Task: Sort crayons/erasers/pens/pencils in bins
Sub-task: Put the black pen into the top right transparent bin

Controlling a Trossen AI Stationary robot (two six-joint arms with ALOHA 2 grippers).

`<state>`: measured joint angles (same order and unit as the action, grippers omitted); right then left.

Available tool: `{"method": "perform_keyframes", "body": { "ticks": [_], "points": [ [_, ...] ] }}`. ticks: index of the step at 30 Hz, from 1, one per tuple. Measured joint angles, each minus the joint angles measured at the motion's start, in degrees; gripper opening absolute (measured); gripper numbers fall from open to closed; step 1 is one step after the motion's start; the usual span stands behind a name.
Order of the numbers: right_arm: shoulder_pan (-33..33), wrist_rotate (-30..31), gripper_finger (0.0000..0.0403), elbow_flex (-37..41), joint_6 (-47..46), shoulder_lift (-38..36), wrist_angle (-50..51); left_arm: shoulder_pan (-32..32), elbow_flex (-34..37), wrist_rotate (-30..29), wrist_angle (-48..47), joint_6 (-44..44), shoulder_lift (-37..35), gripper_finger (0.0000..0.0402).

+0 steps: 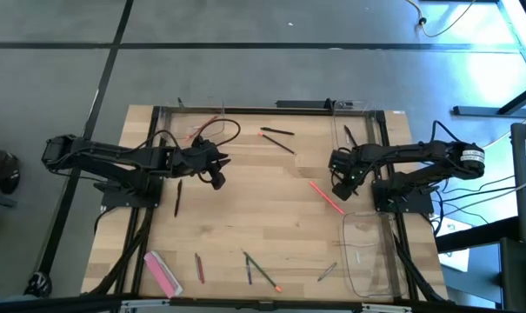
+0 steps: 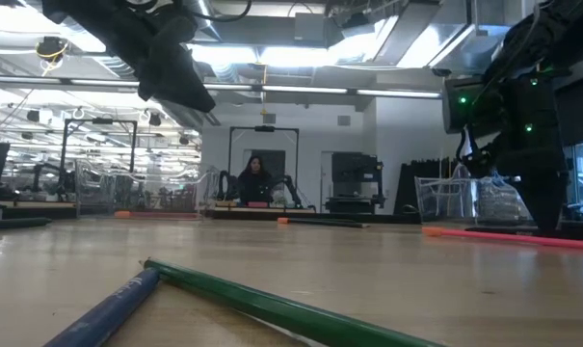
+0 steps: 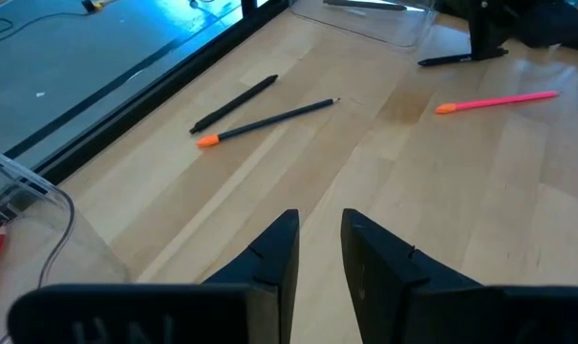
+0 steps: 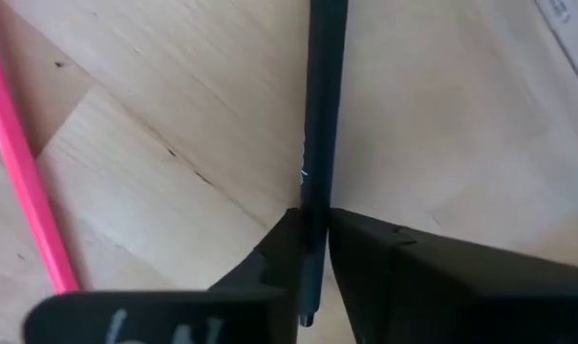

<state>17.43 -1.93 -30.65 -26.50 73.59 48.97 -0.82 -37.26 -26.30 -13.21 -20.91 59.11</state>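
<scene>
step in hand: a pen (image 4: 322, 115) is pinched between the fingers of the right gripper (image 4: 312, 229) at the right side of the surface (image 1: 271, 217), just beside a crayon (image 4: 21, 162). pen judged to be in the act of being picked up; whether it is clear of the wood cannot be told.

next move: carriage to a bin (image 1: 371, 256) is called for, with the grip kept firm on so thin a stick.

left gripper (image 3: 319, 239): held above the surface left of centre, fingers slightly parted, nothing held.

surface: pale wood planks. a pencil (image 3: 269, 119) with an orange tip and a second pen (image 3: 236, 103) are laid ahead of the left gripper. more pencils and a flat pink bar (image 1: 163, 272) are scattered along the near edge.

room: workshop hall, ceiling lights, a person (image 2: 255, 180) seated far behind.
</scene>
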Motion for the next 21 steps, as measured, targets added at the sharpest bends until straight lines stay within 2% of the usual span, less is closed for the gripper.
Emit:
{"method": "perform_keyframes", "body": {
  "ticks": [5,10,13,19,21],
  "points": [
    [0.00,1.47,0.0082,0.09,-1.52,0.03,0.40,-0.01,0.00,0.00,0.00,-0.02,0.02,0.0074],
    [0.00,1.87,0.0079,0.09,-1.62,0.01,0.44,-0.02,0.00,0.00,0.00,-0.04,0.01,0.0074],
    [0.00,1.85,0.0063,0.06,-1.64,0.01,0.46,-0.02,0.00,0.00,-0.01,-0.07,0.00,0.0074],
    [0.00,1.72,0.0009,-0.29,-1.46,-0.28,0.85,-0.02,0.00,0.00,-0.02,-0.09,0.00,0.0074],
    [0.00,1.68,0.0005,-0.28,-1.49,-0.25,0.87,0.00,0.00,0.00,0.00,-0.09,0.00,0.0074]
  ]
}}
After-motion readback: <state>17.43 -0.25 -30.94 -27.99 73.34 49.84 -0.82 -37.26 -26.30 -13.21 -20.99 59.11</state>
